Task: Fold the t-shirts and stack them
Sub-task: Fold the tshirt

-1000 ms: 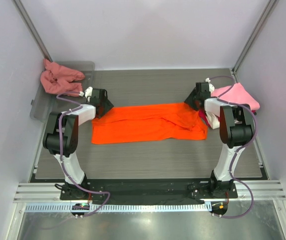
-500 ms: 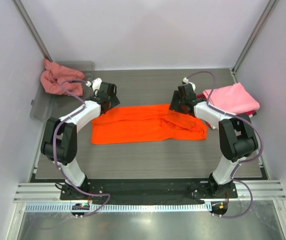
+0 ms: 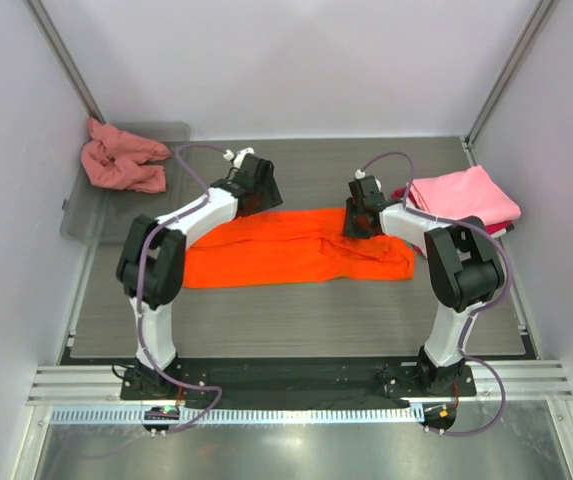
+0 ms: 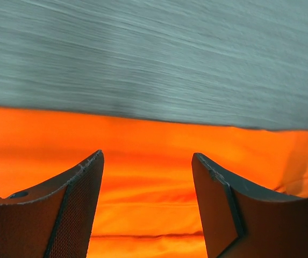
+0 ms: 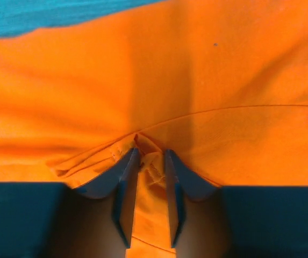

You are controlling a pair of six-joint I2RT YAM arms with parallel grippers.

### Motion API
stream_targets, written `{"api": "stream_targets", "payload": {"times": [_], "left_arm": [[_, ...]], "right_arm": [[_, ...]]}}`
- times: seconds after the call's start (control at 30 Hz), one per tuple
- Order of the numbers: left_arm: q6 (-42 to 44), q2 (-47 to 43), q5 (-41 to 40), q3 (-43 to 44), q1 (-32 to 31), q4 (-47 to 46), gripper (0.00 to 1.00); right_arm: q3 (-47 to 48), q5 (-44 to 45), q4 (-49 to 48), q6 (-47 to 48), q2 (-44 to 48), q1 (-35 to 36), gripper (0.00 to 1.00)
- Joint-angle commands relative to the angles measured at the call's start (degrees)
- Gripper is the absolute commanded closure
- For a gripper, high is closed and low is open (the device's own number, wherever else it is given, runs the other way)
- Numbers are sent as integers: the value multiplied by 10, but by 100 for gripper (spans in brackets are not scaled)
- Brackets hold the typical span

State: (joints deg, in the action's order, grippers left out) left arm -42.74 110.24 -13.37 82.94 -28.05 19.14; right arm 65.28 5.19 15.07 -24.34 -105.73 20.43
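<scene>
Two black-and-white robot arms rise from the bottom edge of the overhead view, one at lower left and one at lower right, and both bend in over the grey wood-grain bench (image 3: pixel 296 315). Across the middle of the frame lies one bright orange cloth t-shirt (image 3: pixel 296 258), spread flat as a long band from left to right, with a few creases toward its right end. The right claw (image 3: pixel 359 228) is down on the upper right part of that shirt; in the right wrist view the claw (image 5: pixel 149 156) is clenched on a small raised pinch of the orange cloth, with folds running out from the pinch to either side. The left claw (image 3: pixel 249 207) stands at the shirt's upper edge, left of centre; in the left wrist view the claw (image 4: pixel 147 161) is released, its two dark fingers (image 4: pixel 73 204) spread wide with nothing between them, and orange cloth lies under them and bare bench beyond. Further up on the right of the frame sits one light pink folded t-shirt (image 3: pixel 466 195), and a thin dark strip of one crimson red t-shirt (image 3: pixel 507 228) shows under its lower right edge. In the upper left corner, one dusty salmon-pink t-shirt (image 3: pixel 116 160) lies crumpled on the far end of one clear grey plastic tray (image 3: pixel 81 215).
</scene>
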Motion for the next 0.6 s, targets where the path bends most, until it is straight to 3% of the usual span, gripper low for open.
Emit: {"api": "stream_targets", "payload": {"times": [0.0, 0.13, 0.4, 0.57], "left_arm": [[27, 45, 60, 67, -24, 30, 33], [36, 102, 102, 120, -46, 45, 33], [60, 164, 152, 193, -69, 58, 33], [69, 180, 174, 208, -71, 54, 33]], "right_arm": [[-9, -18, 13, 13, 40, 6, 73], [-28, -45, 14, 19, 74, 7, 88], [-76, -99, 33, 18, 155, 9, 87], [-158, -150, 36, -2, 225, 19, 60]]}}
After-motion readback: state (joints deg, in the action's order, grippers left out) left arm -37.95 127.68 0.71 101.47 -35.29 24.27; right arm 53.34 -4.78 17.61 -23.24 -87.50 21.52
